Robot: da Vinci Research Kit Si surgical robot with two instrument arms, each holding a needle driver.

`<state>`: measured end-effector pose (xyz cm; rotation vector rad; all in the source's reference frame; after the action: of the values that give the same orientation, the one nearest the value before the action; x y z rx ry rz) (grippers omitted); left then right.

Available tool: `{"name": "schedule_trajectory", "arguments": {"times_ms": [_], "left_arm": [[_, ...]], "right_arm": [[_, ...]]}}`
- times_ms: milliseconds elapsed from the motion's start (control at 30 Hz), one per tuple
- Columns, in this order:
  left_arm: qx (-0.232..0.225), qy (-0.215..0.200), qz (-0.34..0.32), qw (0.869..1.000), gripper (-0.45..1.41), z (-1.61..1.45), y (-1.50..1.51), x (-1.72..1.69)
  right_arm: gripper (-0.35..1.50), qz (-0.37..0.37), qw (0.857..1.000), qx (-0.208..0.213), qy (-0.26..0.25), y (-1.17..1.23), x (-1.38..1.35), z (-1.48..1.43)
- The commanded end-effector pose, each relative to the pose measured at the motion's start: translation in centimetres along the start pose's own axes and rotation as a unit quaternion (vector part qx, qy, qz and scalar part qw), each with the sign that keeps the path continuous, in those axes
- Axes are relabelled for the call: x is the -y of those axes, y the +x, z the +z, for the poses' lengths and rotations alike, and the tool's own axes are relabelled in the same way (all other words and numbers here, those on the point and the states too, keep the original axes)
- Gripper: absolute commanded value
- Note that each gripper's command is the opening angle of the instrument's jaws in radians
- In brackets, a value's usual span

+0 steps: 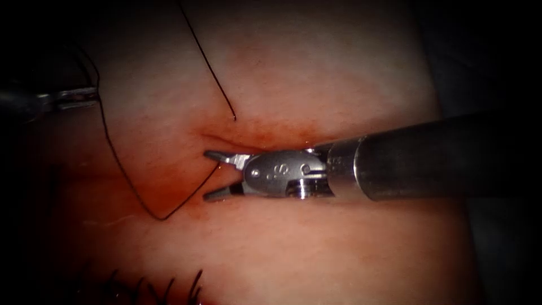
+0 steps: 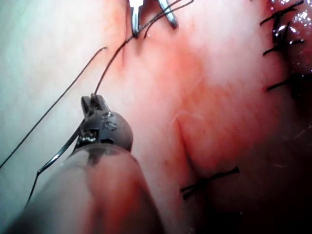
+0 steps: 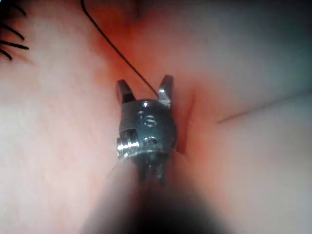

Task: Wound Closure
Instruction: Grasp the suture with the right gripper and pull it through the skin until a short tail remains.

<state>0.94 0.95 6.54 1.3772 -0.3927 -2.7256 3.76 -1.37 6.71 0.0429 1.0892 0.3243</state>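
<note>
My right tool (image 1: 208,175) reaches in from the right with its jaws open, just below the fine line of the cut (image 1: 226,137). A dark thread (image 1: 121,169) runs from my left tool (image 1: 93,99) down in a V and up between the right tool's open jaws, which hold nothing. At the far left, the left tool is shut on this thread; its jaws (image 2: 95,100) grip the strand close up. The right tool's open jaws (image 3: 145,87) have thread (image 3: 117,48) leading up to one of them. Higher up, thread goes into the skin just above the cut.
Red fluid (image 1: 186,189) stains the tissue around the right tool's jaws. Several tied stitches with cut ends (image 1: 158,285) stand along the near edge, also seen as stitches (image 2: 209,180) beside the cut (image 2: 185,141).
</note>
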Motion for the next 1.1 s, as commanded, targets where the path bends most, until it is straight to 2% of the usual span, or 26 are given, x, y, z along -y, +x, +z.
{"name": "schedule_trajectory", "arguments": {"times_ms": [33, 233, 367, 533, 567, 633, 667, 733, 767, 933, 1100], "left_arm": [[0.000, 0.001, 0.001, 1.000, -0.45, 0.09, -0.01, -0.02], [0.004, 0.005, 0.002, 1.000, -0.45, 0.14, 0.03, -0.07], [0.004, 0.005, 0.003, 1.000, -0.45, 0.13, 0.03, -0.09], [-0.002, 0.003, 0.001, 1.000, -0.45, 0.11, 0.00, -0.09], [-0.003, 0.003, 0.001, 1.000, -0.45, 0.10, -0.01, -0.08], [-0.003, 0.003, 0.001, 1.000, -0.45, 0.11, -0.02, -0.08], [-0.002, 0.003, 0.001, 1.000, -0.45, 0.12, -0.03, -0.08], [-0.002, 0.003, 0.001, 1.000, -0.45, 0.13, -0.03, -0.08], [-0.002, 0.003, 0.001, 1.000, -0.45, 0.13, -0.05, -0.08], [-0.002, 0.003, 0.001, 1.000, -0.45, 0.15, -0.06, -0.09], [-0.001, 0.004, -0.001, 1.000, -0.45, 0.17, -0.06, -0.11]], "right_arm": [[-0.35, -0.001, 1.000, 0.010, 0.005, -0.04, 0.01, 0.05], [-0.35, 0.016, 0.999, 0.032, 0.013, -0.05, -0.01, 0.03], [-0.35, 0.049, 0.997, 0.048, 0.035, 0.01, 0.14, -0.16], [-0.35, 0.046, 0.996, 0.056, 0.053, 0.13, 0.58, -0.61], [-0.35, 0.042, 0.996, 0.057, 0.058, 0.19, 0.77, -0.76], [-0.35, 0.038, 0.996, 0.059, 0.063, 0.26, 0.93, -0.86], [-0.35, 0.032, 0.995, 0.060, 0.071, 0.35, 1.12, -0.95], [-0.35, 0.032, 0.995, 0.058, 0.075, 0.39, 1.20, -0.98], [-0.35, 0.029, 0.995, 0.057, 0.082, 0.49, 1.38, -1.05], [-0.35, 0.026, 0.993, 0.060, 0.097, 0.75, 1.78, -1.15], [-0.35, 0.029, 0.993, 0.037, 0.106, 0.95, 1.97, -1.16]]}}
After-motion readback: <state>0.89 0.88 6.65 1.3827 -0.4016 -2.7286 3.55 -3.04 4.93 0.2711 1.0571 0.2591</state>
